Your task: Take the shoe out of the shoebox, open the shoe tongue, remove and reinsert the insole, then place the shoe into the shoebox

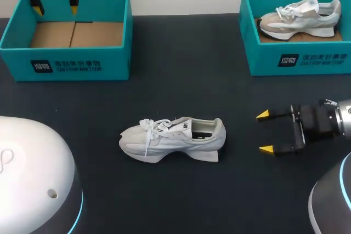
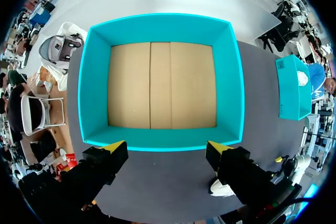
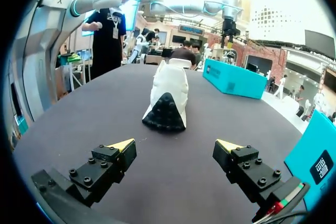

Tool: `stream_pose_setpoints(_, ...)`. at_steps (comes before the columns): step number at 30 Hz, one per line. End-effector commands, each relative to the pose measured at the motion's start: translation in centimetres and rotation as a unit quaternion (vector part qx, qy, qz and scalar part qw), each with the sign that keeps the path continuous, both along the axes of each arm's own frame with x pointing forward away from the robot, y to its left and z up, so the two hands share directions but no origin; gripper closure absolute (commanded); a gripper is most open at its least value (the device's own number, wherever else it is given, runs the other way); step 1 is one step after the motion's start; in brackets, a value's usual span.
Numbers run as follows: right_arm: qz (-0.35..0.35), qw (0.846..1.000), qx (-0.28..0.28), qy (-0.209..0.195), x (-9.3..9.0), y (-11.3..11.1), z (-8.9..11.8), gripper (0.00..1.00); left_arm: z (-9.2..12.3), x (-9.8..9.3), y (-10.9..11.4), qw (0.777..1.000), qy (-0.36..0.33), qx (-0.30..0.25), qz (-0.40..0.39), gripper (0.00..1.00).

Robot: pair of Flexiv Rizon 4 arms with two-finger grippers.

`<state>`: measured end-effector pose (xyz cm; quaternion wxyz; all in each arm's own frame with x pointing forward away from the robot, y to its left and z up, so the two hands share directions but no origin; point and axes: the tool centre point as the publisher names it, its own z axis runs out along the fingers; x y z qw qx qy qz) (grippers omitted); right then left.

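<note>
Right gripper (image 1: 265,132): fingers spread wide, holding nothing, level with the shoe's heel (image 1: 218,134) and apart from it. Shoe (image 1: 173,140): upright on the table (image 1: 181,69), out of its box, toe pointing away from that gripper. Left gripper (image 1: 55,9): also spread and empty, well beyond the shoe's toe side, above the empty shoebox (image 1: 66,64). Second box (image 1: 299,61), beyond the heel side, holds another shoe (image 1: 299,19). Judged step: opening the tongue (image 1: 185,125). Best to pin the heel first, then lift the tongue by its upper edge, clear of the laces (image 1: 153,127).
</note>
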<state>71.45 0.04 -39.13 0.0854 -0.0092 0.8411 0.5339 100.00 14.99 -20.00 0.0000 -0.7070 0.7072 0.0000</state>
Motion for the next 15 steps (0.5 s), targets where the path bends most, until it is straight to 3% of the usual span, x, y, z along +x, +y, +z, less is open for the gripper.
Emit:
stream_pose_setpoints(1,-0.002,1.0,-0.002,-0.001,-0.1,0.1,0.1,0.0,0.0,0.0,0.0,1.0,0.0,0.0,0.0,0.0)
stream_pose_setpoints(8,-0.002,1.0,-0.002,-0.001,-0.1,0.1,0.1,0.0,0.0,0.0,0.0,1.0,0.0,0.0,0.0,0.0)
stream_pose_setpoints(15,-0.017,0.999,-0.015,0.028,-0.2,3.1,0.0,0.0,0.0,0.0,0.0,1.0,0.0,0.0,0.0,0.0)
